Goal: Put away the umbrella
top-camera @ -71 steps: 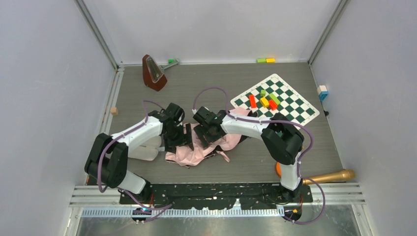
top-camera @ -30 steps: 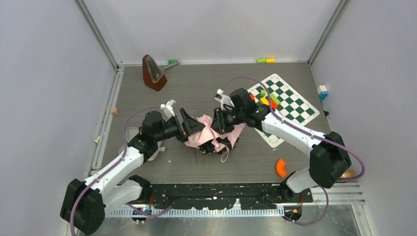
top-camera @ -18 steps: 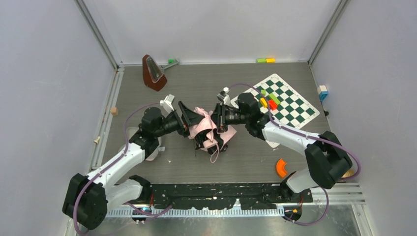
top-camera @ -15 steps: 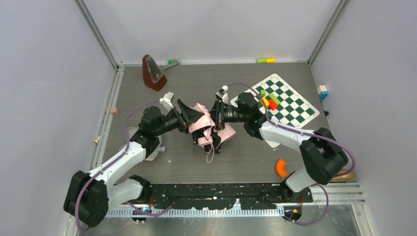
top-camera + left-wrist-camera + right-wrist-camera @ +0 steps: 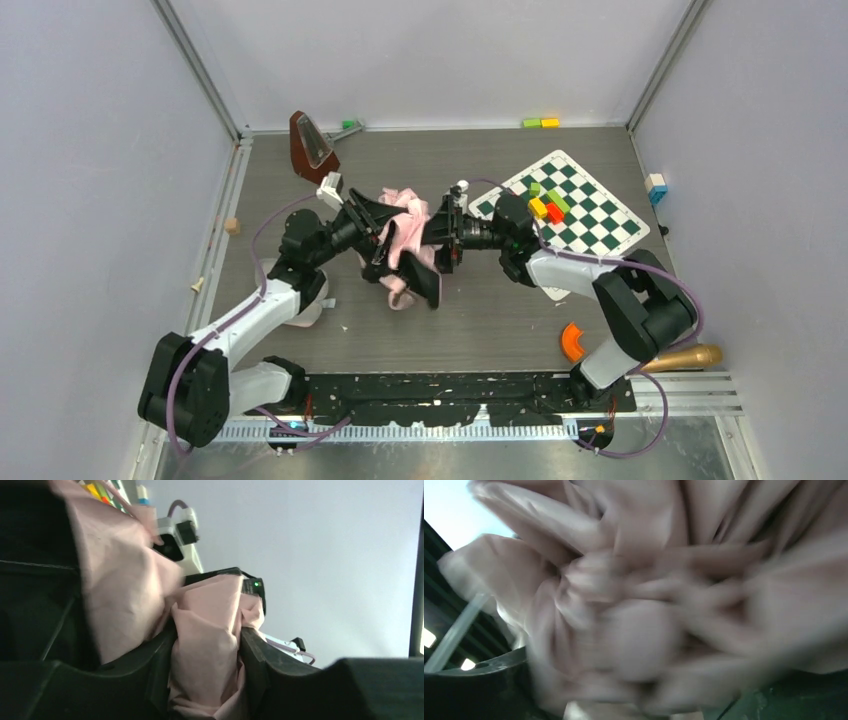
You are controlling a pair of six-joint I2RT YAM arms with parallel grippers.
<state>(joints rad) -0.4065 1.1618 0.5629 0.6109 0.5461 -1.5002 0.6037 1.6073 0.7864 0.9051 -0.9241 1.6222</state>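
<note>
Umbrella (image 5: 403,232): bunched pink-and-black bundle over mid-table (image 5: 520,320), with a black fold hanging toward 6 o'clock. Left gripper (image 5: 378,238), at its 9 o'clock: fingers (image 5: 159,667) pinch a pink fold. Right gripper (image 5: 446,240), at its 3 o'clock: buried in fabric (wrist view blurred), its fingers spread wide.

Even bright overhead light; both wrist views blurred, right worst.
</note>
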